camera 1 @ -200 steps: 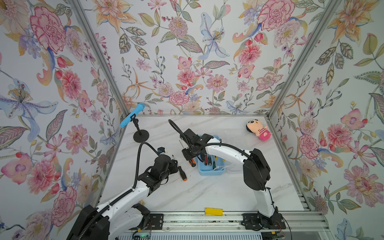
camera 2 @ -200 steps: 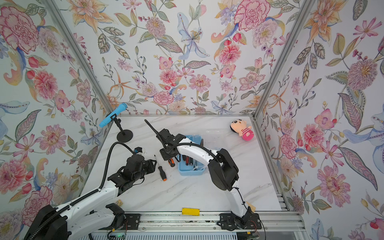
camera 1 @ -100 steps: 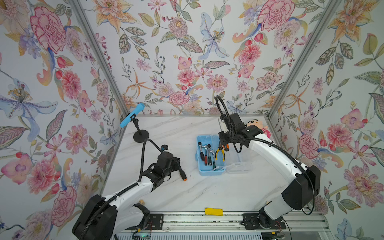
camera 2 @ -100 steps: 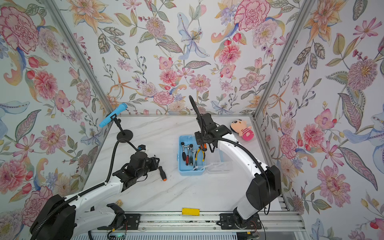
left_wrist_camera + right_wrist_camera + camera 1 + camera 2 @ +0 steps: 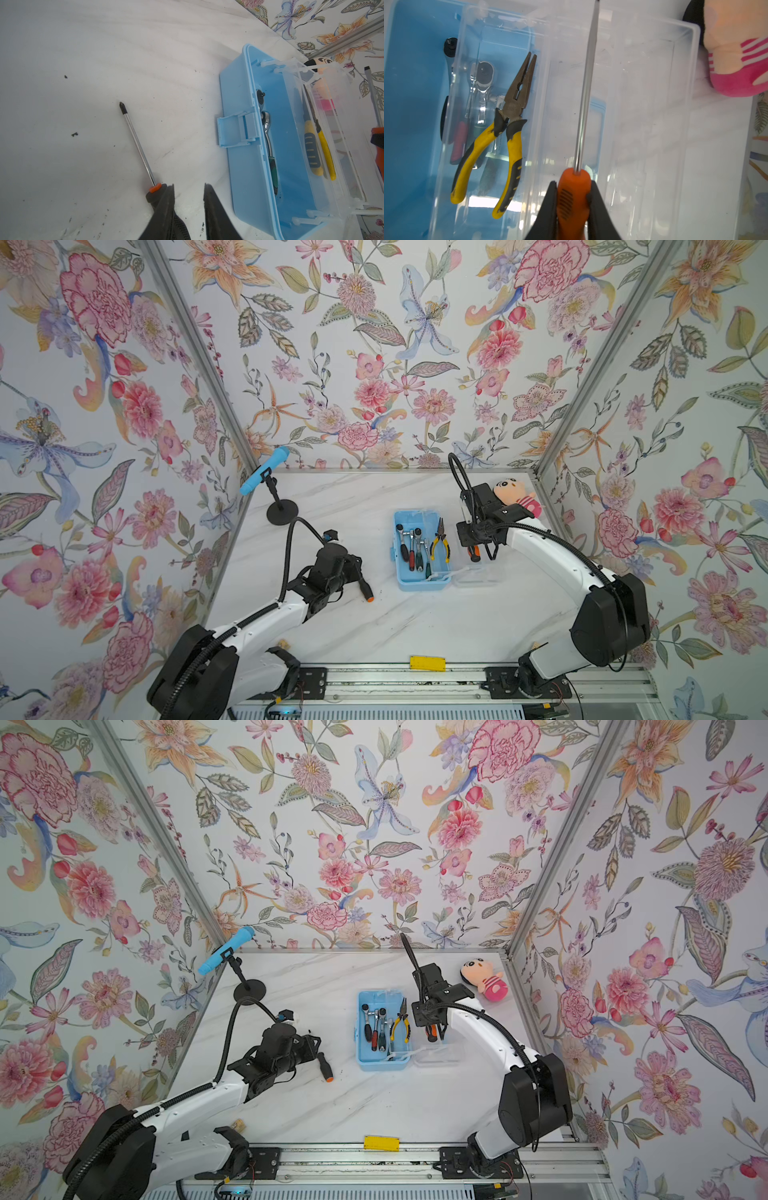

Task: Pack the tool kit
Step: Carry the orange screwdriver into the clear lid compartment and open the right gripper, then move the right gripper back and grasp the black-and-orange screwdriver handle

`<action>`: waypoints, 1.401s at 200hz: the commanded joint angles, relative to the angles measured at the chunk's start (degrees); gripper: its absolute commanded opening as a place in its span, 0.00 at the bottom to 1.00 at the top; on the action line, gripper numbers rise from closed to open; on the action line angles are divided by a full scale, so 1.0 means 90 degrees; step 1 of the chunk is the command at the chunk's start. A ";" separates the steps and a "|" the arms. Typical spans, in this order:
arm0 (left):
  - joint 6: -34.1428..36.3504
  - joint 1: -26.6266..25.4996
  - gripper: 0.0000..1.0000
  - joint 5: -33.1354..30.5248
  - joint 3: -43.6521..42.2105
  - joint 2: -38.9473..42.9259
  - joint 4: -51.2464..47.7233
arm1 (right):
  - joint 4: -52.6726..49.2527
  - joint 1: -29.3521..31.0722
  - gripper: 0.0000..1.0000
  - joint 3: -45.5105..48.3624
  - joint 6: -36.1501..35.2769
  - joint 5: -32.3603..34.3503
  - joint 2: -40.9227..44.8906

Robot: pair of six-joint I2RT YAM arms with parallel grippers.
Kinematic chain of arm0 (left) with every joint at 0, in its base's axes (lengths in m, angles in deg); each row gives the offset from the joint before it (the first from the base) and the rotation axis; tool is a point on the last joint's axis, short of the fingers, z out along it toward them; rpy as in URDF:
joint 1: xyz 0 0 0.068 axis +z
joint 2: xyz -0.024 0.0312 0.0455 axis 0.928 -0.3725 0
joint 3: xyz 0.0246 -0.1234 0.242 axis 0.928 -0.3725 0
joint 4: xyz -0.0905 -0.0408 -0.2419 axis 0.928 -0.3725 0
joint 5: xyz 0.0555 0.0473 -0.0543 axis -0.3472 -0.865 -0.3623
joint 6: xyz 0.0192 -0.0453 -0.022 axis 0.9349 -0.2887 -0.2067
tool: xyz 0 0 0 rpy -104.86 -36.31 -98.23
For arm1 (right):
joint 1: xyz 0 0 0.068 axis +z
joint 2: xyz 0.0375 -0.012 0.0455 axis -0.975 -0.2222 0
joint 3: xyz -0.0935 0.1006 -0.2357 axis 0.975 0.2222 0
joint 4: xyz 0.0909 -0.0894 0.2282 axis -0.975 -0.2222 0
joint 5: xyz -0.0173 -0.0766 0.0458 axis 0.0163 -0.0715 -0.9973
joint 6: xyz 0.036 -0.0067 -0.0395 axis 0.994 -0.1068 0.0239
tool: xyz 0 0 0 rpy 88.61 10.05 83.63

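Observation:
The light-blue tool kit box (image 5: 419, 583) (image 5: 382, 1064) lies open mid-table, its clear lid (image 5: 476, 572) (image 5: 643, 104) flat on its right. Ratchets (image 5: 409, 543) (image 5: 483, 79) and yellow-handled pliers (image 5: 439, 541) (image 5: 512, 124) lie inside. My right gripper (image 5: 573, 184) (image 5: 478, 545) hangs over the lid, shut on an orange-black screwdriver (image 5: 574, 197) by its handle. Another screwdriver (image 5: 137, 143) (image 5: 365, 589) lies on the table left of the box. My left gripper (image 5: 188, 186) (image 5: 353, 568) stands open over it with the handle beneath the left finger and partly in view between the fingers.
A blue toy microphone (image 5: 264, 470) on a black stand is at the back left. A pink plush doll (image 5: 515, 495) lies at the back right, close behind my right wrist. A yellow tag (image 5: 427, 663) sits on the front rail.
My right gripper has carried its screwdriver from left of the box, across it, to above the lid on the right. The left gripper has barely moved.

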 commanded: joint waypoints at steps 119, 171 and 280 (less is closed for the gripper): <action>0.0183 0.0048 0.29 -0.0209 0.0099 0.0571 -0.0386 | -0.0491 0.1561 0.55 -0.1654 0.0236 0.0416 0.0255; -0.0513 0.0051 0.29 -0.0253 -0.1155 0.2150 -0.0140 | -0.0259 0.3156 0.57 -0.2807 0.0376 0.0238 -0.1209; -0.1391 0.0049 0.28 -0.0298 -0.2753 0.4607 -0.1190 | 0.0569 0.4141 0.57 -0.3193 0.0677 -0.1129 -0.3856</action>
